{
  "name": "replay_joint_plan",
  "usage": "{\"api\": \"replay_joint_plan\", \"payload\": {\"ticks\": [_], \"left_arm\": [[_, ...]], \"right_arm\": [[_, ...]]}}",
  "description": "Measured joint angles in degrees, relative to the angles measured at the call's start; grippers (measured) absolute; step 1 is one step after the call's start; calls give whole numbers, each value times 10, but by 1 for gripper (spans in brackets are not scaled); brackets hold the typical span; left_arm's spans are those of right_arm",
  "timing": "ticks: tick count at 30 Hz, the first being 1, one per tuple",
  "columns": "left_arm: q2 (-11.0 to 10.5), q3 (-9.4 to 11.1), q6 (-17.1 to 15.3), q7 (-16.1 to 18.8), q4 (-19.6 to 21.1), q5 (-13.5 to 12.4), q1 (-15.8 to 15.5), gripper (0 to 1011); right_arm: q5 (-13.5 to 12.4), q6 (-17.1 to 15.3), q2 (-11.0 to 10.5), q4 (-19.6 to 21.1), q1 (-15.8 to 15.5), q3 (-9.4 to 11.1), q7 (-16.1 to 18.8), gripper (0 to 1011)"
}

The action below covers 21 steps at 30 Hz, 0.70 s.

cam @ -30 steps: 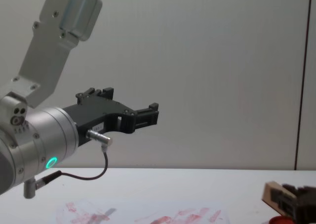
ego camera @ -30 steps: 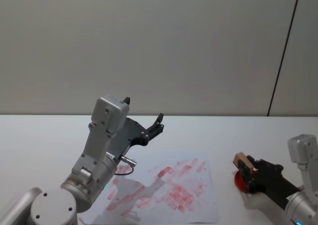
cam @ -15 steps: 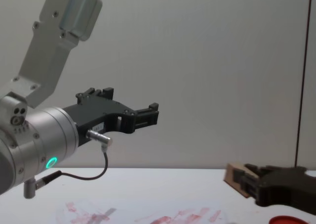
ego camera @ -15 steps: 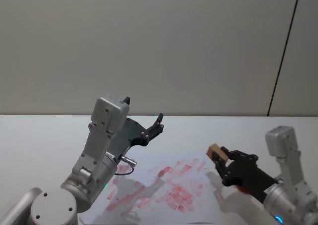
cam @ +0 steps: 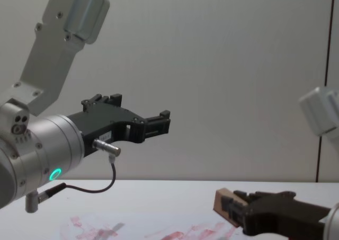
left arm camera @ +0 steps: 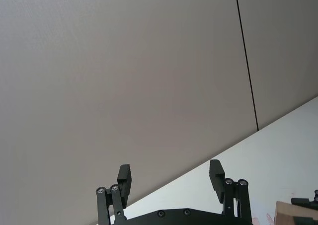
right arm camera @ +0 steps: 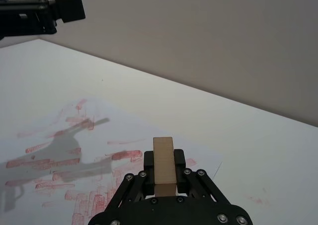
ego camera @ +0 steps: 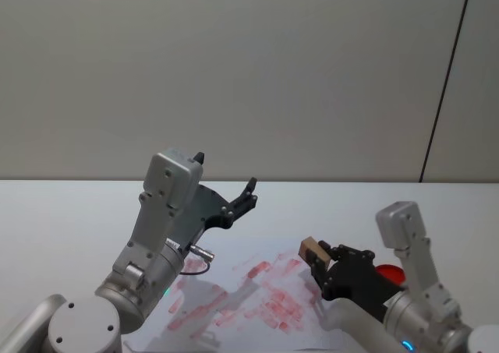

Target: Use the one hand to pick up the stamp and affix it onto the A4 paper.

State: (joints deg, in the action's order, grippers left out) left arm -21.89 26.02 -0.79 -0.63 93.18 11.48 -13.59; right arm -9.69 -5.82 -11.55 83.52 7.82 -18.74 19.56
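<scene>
While my right pincer (ego camera: pixel 321 261) grips the wooden stamp (ego camera: pixel 314 249), its two black fingers press the block's long sides, and the pale tan end sticks out past the fingertips. From the right wrist view the stamp (right arm camera: pixel 163 160) stands lengthwise between the fingers, squarely in the middle. The A4 paper (ego camera: pixel 249 287) lies flat on the white surface (ego camera: pixel 62 213), beneath this pincer and ahead of it. The stamp hangs over the sheet's right part, near the edge. In the chest view the stamp (cam: pixel 224 203) looks lifted off the sheet rather than touching it. Red and pink ink prints and smears cover much of the paper, densest just ahead of the pincer and to its left. A dark shadow of an arm falls across those prints. Behind this pincer, toward my right side, a flat red disc (ego camera: pixel 392 273) rests on the surface, partly hidden by my own forearm.

My left pincer (left arm camera: pixel 169 170) is held well apart from the right one, off to its left and higher, above the far left part of the sheet. Its fingers are spread wide with nothing between them, pointing toward the grey wall (ego camera: pixel 312 72). A silver connector with a thin black cable (cam: pixel 106 184) sits just behind it on the wrist.
</scene>
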Motion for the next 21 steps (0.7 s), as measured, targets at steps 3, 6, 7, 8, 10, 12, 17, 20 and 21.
{"api": "replay_joint_plan", "payload": {"ticks": [3,6,7,8,10,12,17,20,21], "left_arm": [[0,0,0,0,0,0,0,1002],[0,0,0,0,0,0,0,1002],[0,0,0,0,0,0,0,1003],[0,0,0,0,0,0,0,1003],[0,0,0,0,0,0,0,1003],[0,0,0,0,0,0,0,1003],[0,0,0,0,0,0,0,1002],[0,0,0,0,0,0,0,1002],[0,0,0,0,0,0,0,1002]], "right_arm": [[6,-5,5,-10,6,-3,1,216],[10,-8,9,-20,10,-6,2,216],[13,-10,11,-25,13,-7,3,216],[14,-11,12,-27,14,-7,3,216],[17,-14,14,-34,17,-8,3,216],[19,-16,15,-38,19,-9,4,216],[23,-21,19,-51,25,-10,4,216],[26,-25,21,-59,29,-11,5,216],[26,-25,21,-61,30,-11,5,216]]}}
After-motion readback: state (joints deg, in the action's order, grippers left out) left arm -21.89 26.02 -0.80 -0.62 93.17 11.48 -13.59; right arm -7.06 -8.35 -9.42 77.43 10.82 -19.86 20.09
